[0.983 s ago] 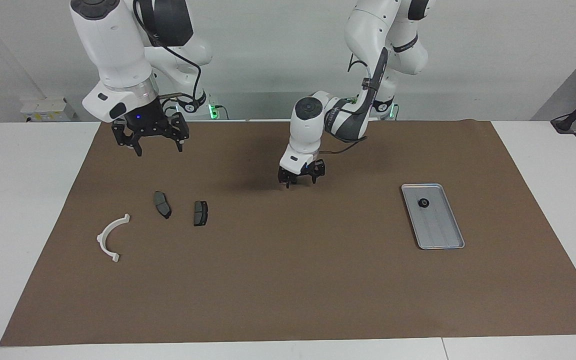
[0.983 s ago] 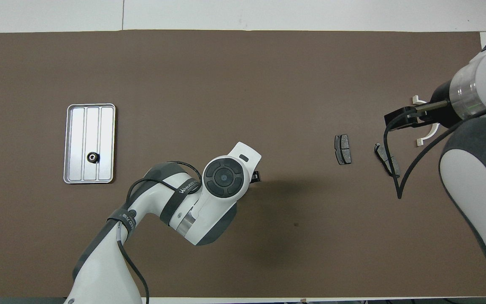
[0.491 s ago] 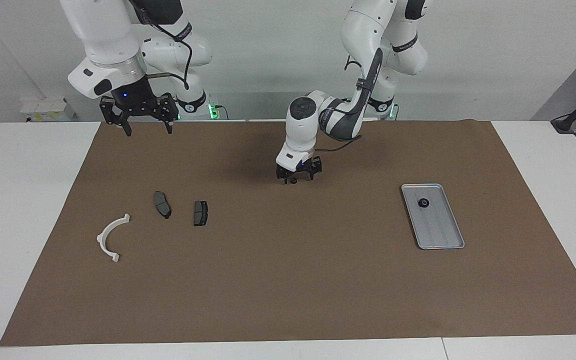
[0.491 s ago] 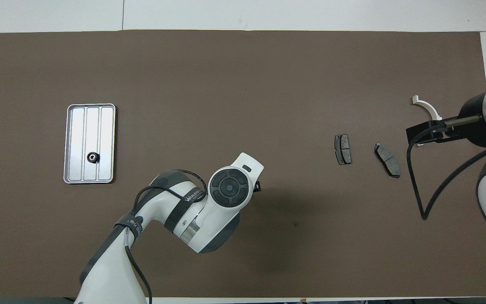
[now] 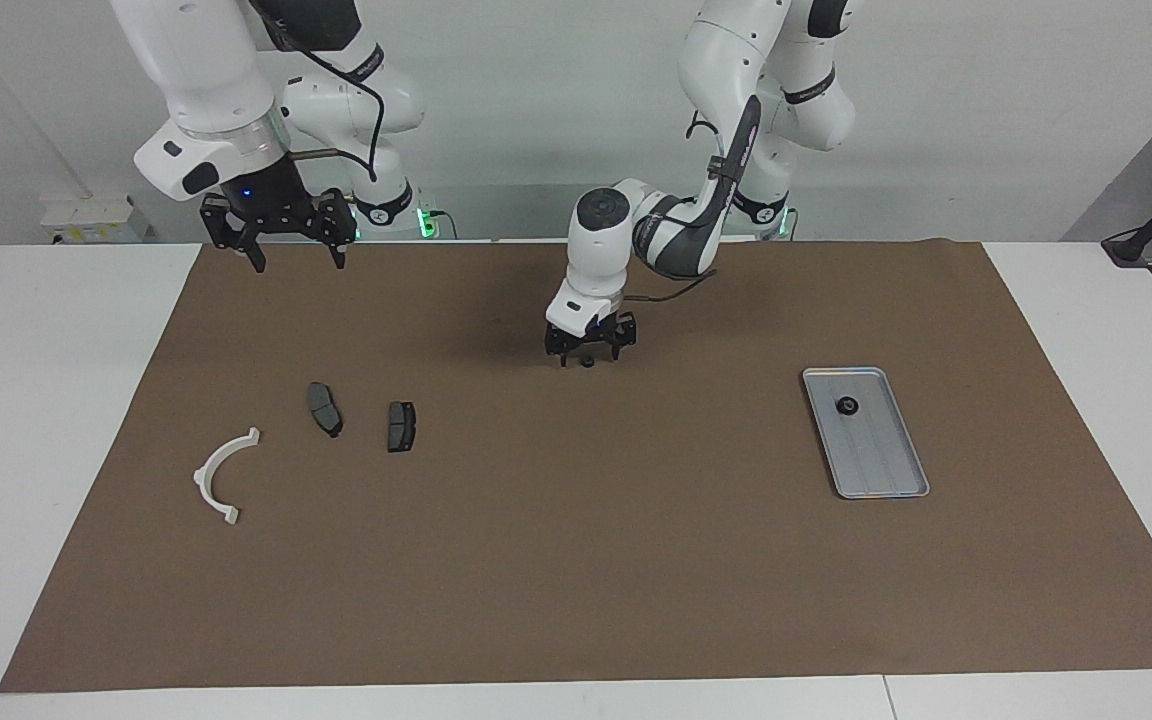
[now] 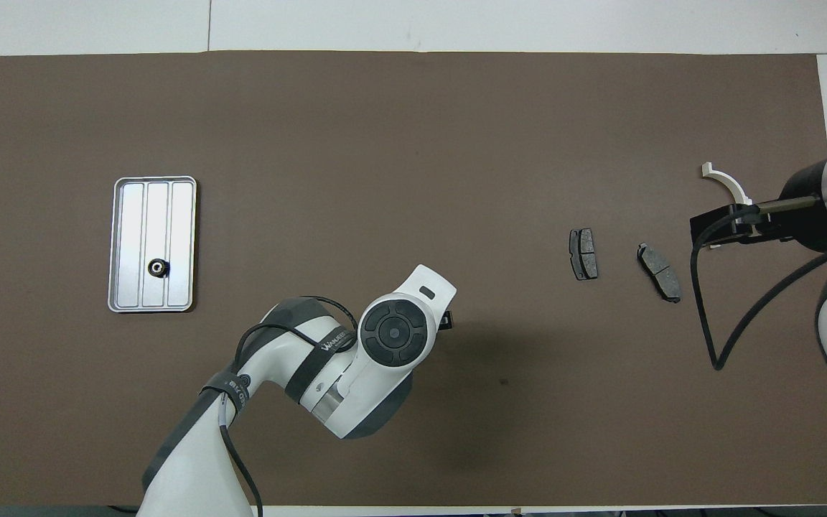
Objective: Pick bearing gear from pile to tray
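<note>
One small black round part (image 5: 847, 406) lies in the tray (image 5: 886, 470), near the tray end closest to the robots; it appears to be a bearing gear, so at least one transfer is judged complete. The tray sits on the brown mat (image 5: 576, 560) toward the left arm's end of the tabletop (image 5: 56, 420).

Left gripper (image 5: 587, 357): positioned low over the mat near the middle of the tabletop, well apart from both the tray and the loose parts. A tiny dark piece (image 5: 587, 362) shows between or just under its fingers. Whether this is a second gear cannot be determined, but the fingers are open, not closed on it; the arm's wrist hides the fingers in the overhead view.

Right gripper (image 5: 279, 250): raised over the mat, at the right arm's end. Its fingers are spread wide and hold nothing. This arm appears to be waiting.

Remaining pile: two dark grey brake pads (image 5: 324, 408) (image 5: 401, 425) lie side by side, not touching, and a white half-ring (image 5: 222, 474) lies near them, farther from the robots. No other black round piece is visible among them.

Judged status: if the dark piece at the left gripper is a gear, carrying it to the tray is the outstanding step.
</note>
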Robot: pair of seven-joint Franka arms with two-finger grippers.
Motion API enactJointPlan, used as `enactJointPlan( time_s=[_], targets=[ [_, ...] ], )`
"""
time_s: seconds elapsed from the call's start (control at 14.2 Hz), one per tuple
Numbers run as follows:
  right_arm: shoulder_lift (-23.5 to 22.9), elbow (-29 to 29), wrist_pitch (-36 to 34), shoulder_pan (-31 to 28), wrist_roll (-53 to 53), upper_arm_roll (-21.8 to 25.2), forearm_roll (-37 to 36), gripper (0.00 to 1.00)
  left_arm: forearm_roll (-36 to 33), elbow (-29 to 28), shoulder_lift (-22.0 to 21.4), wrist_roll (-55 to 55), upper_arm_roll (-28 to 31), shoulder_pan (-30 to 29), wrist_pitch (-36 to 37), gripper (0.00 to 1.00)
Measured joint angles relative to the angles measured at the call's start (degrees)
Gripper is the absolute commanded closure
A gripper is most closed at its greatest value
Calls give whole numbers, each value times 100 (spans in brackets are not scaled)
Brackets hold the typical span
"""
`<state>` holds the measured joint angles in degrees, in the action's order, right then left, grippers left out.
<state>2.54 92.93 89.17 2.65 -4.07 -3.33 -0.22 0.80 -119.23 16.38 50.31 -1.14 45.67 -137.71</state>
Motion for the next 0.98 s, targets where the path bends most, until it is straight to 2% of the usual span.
enactJointPlan(
  time_s=[0.14, 0.28, 0.49, 0.63, 0.7, 0.84, 0.98],
  targets=[
    [0, 0, 0, -2, -13, 18, 12, 0, 0, 0, 0, 18, 3, 41, -1, 0],
    [0, 0, 0, -5, -13, 39, 12, 0, 0, 0, 0, 18, 8, 41, -1, 6],
    [0, 2, 0, -42, -13, 64, 13, 0, 0, 0, 0, 18, 43, 41, -2, 8],
    [0, 4, 0, -88, -13, 68, 13, 0, 0, -5, 0, 18, 68, 39, -2, 17],
    [0, 4, 0, -89, -13, 72, 13, 0, 0, -14, 0, 18, 79, 38, -2, 26],
    [0, 4, 1, -73, -13, 75, 13, 0, 0, -35, 0, 20, 97, 37, -2, 55],
    [0, 4, 4, -32, -13, 132, 14, 0, -1, -39, -8, 24, 112, 37, 3, 99]
  ],
)
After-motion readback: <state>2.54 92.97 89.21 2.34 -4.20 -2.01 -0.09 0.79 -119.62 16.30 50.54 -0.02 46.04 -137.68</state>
